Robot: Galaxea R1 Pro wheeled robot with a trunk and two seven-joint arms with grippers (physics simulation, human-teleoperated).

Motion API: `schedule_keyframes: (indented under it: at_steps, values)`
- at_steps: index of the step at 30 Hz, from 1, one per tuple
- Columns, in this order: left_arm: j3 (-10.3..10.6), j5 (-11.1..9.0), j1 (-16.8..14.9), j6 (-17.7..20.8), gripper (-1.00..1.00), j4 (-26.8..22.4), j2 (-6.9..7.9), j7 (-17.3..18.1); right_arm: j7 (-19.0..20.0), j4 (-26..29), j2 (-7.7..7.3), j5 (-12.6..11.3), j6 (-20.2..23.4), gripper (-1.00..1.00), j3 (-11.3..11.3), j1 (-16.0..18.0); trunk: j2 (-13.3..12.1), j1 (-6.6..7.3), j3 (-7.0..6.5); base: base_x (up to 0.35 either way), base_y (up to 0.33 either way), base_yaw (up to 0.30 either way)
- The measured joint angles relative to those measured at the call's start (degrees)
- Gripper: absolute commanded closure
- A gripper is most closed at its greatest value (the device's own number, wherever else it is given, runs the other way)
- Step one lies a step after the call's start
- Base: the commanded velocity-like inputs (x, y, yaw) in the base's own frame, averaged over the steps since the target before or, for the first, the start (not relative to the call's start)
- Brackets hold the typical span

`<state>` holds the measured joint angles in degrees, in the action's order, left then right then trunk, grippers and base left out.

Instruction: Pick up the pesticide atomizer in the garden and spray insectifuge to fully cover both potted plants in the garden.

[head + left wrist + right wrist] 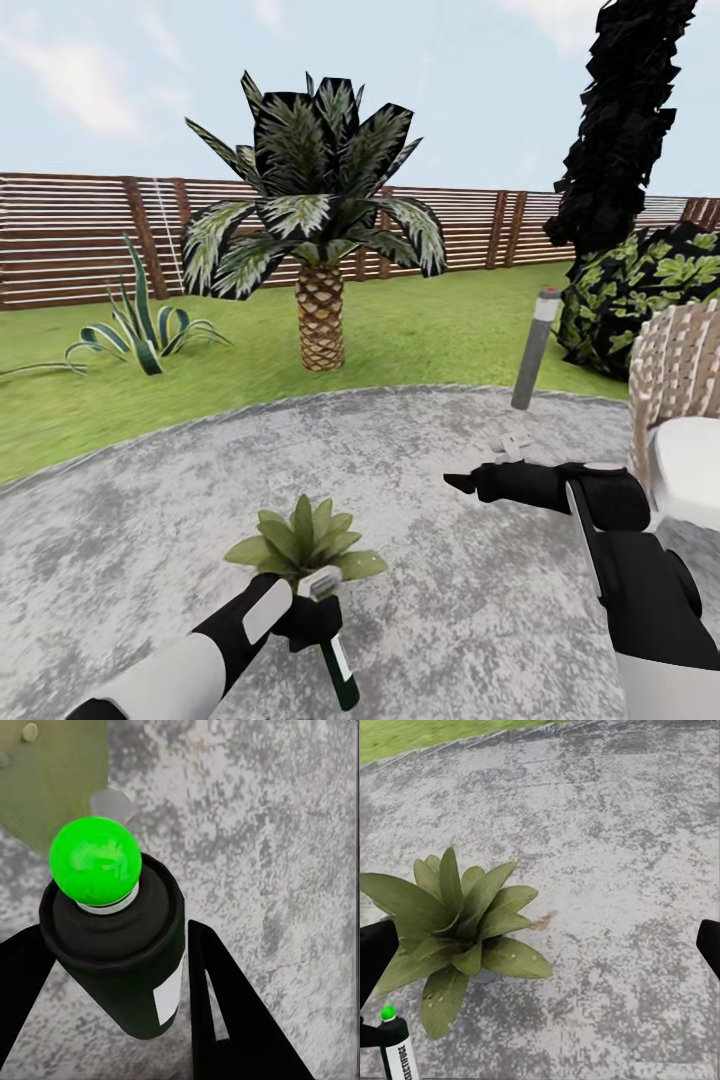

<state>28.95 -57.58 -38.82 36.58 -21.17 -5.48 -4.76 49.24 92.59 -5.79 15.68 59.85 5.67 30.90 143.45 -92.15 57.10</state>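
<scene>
Holding the pesticide atomizer in our left gripper, we judge the pick-up done and the spraying step in hand. The left fingers are closed against the bottle's dark body on either side, and the left wrist view looks past them at its bright green tip over grey stone paving. In the head view the bottle hangs tilted, its green spray head hidden behind the gripper, just beside the leaves of 1 potted plant.

That plant stands on the paving directly ahead of the left arm. The right wrist view shows its broad pointed leaves spread over its little pot, which is almost wholly hidden beneath them; we can make out only a grey sliver. We can tell from a few small pale droplets that some spray has landed on the leaves already.

Our right gripper hovers empty out over the paving; its fingers sit wide apart at the edges of the right wrist view.

Next, we think, the nozzle must be aimed at the rosette and swept until every leaf is covered, then carried on to plant 2.
</scene>
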Motion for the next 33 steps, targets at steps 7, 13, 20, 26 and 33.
schedule_keyframes:
  at_steps: [7,13,20,26,33]
  values:
    - [-0.12,-6.67,-0.28,4.02,1.0,-12.15,0.71,-9.51,0.0,0.0,-0.01,-0.02,-0.07,-1.0,-0.02,-0.08,0.0,0.0,-0.01,0.0,-0.22,0.024]
    - [-0.11,-26.67,-6.48,17.22,1.0,-21.22,9.79,-24.13,0.0,0.0,-0.13,-0.01,-0.09,-1.0,0.0,-0.08,0.0,0.0,0.0,0.0,-0.005,0.0]
    - [-0.21,-28.02,-8.12,21.09,1.0,-16.28,12.08,-26.27,0.0,-0.01,-0.12,-0.01,-0.1,-1.0,0.0,-0.03,0.0,0.0,0.0,0.0,0.0,0.0]
    - [-0.1,-28.27,-8.32,23.42,1.0,-10.03,10.63,-25.7,0.0,0.0,-0.1,-0.01,-0.09,-1.0,-0.04,-0.07,0.0,0.0,0.0,0.0,0.0,0.0]
    - [0.16,-27.82,-8.3,23.37,1.0,-15.55,9.56,-26.13,0.0,0.0,-0.1,-0.01,-0.09,-1.0,-0.08,-0.09,0.0,0.0,-0.01,0.0,0.0,0.0]
